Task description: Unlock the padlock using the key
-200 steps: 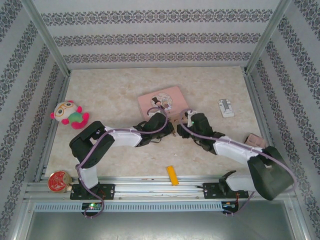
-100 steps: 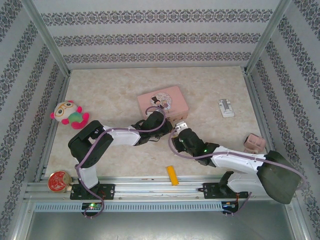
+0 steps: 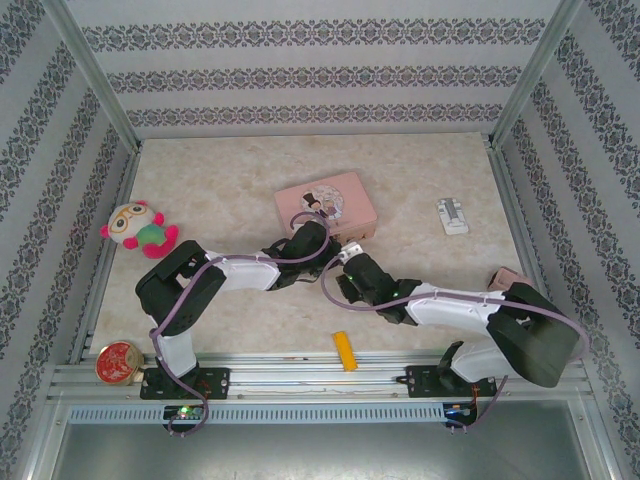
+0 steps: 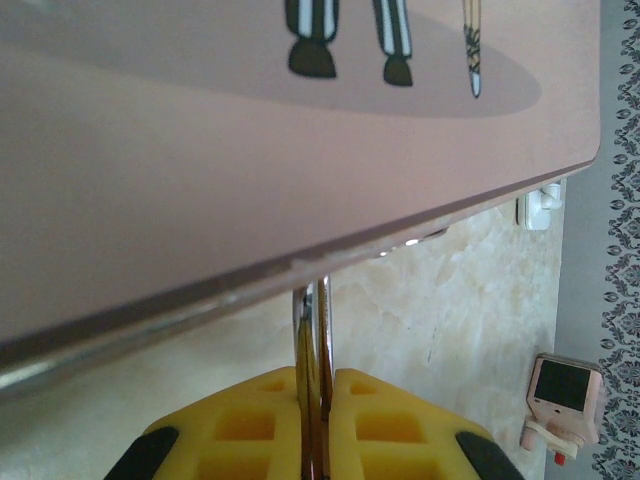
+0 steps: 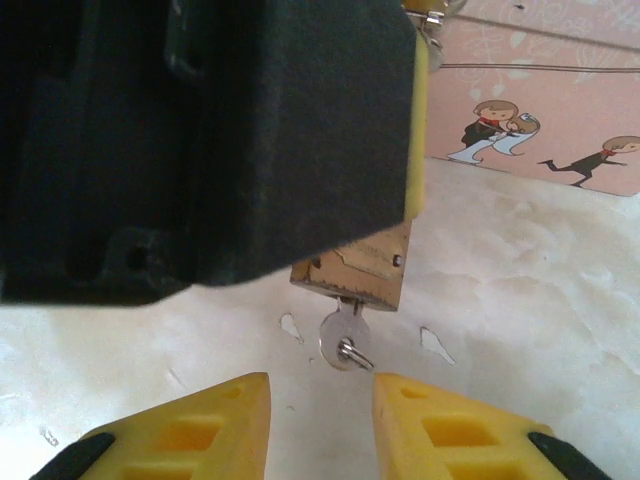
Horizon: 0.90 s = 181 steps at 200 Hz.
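Bench (image 3: pixel 200 180): your marbled work surface. A plush toy (image 3: pixel 138 228) sits well off to the left and a yellow bar (image 3: pixel 344 350) lies near the front rail, both clear of the job.

Right arm (image 3: pixel 450 300): this is what has just changed. A second ago its wrist stood higher and further right. It has since swung down and left, and now lies low, pointing at the left arm's hold.

Left arm (image 3: pixel 240 270): it has stayed put, reaching up to the near edge of the pink tin (image 3: pixel 345 195).

Left fingers (image 4: pixel 340 390): pinched fully together on a thin metal loop, which you can take to be the shackle.

Right fingers (image 5: pixel 250 395): partly spread with nothing between them. They sit just short of the key, one on either side of its line.

Padlock (image 5: pixel 360 265): your target hangs from the left fingers, its brass body below them. It is off the bench and just in front of the tin. You cannot tell whether it touches the tin.

Key (image 5: pixel 340 335): its small round bow, with a ring through it, sticks out of the lock's underside, so it looks already seated.

Unlocking: the approach looks nearly done. You probably need a short advance, a pinch on the bow, then a twist. The bow is tiny, so an off-centre pinch could slip.
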{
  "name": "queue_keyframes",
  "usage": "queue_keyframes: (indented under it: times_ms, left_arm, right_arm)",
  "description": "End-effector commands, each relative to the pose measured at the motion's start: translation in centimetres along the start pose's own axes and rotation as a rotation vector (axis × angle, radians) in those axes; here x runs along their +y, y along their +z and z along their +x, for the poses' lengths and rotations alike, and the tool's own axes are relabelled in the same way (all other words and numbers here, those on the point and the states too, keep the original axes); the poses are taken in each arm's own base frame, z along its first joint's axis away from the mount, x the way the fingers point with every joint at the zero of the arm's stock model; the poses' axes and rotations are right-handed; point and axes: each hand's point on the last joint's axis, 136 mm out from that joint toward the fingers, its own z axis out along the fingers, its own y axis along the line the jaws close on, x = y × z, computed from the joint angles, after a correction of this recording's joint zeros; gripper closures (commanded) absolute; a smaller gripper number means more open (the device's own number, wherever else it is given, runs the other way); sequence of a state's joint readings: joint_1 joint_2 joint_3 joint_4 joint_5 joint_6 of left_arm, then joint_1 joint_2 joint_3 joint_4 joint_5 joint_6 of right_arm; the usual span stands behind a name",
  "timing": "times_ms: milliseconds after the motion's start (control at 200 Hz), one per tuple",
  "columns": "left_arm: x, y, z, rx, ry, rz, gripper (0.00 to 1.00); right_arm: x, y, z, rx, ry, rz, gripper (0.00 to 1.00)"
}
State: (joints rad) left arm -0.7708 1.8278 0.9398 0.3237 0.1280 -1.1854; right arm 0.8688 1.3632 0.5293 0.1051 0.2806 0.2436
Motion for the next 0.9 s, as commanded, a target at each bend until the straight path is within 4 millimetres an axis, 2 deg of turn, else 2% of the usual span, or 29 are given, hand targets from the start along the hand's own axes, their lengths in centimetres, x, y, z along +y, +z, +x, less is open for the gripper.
queue_keyframes:
  times_ms: [0,210,550,900]
  left_arm:
    - [-0.7,-0.7,-1.4,-0.035,-0.031,0.03,1.0]
    - [-0.9,-0.8,-1.3,-0.025,-0.027,0.038,1.0]
    - [-1.1,-0.7,-0.9,-0.007,-0.022,0.054,1.0]
    - [-1.2,-0.6,-0.5,0.018,-0.004,0.067,1.0]
  right_arm:
    - [0.2,0.2,-1.3,-0.027,-0.023,0.018,0.67]
    - [0.0,0.8,-1.8,-0.027,-0.034,0.039,0.7]
    - [-0.7,1.8,-1.5,-0.012,-0.018,0.053,0.79]
    - [-0.3,1.9,-2.6,-0.042,0.08,-0.066,0.92]
